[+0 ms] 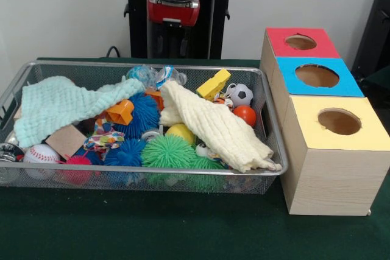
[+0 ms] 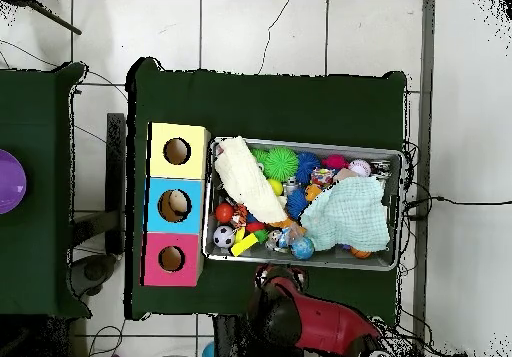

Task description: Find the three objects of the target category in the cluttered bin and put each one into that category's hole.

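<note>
The wire-mesh bin (image 1: pixel 152 65) sits on the green table, full of toys; it also shows in the overhead view (image 2: pixel 396 155). The blue-topped box's hole (image 1: pixel 317 75) is the middle of three beside the bin, also seen from above (image 2: pixel 174 205). A pale-blue cloth (image 1: pixel 61 105) and a cream cloth (image 1: pixel 213 126) cover part of the clutter. My gripper (image 1: pixel 174 21) hangs drawn back by the pedestal, behind the bin's far rim and apart from everything. Its state does not show.
The red-topped box (image 1: pixel 277 38) and the yellow-topped box (image 1: pixel 304 111) flank the blue one. The bin holds a green spiky ball (image 1: pixel 169 150), a blue spiky ball (image 1: pixel 143 114), an orange ball (image 1: pixel 245 115), a soccer ball (image 1: pixel 242 94), a baseball (image 1: pixel 41 153) and a yellow block (image 1: pixel 213 83).
</note>
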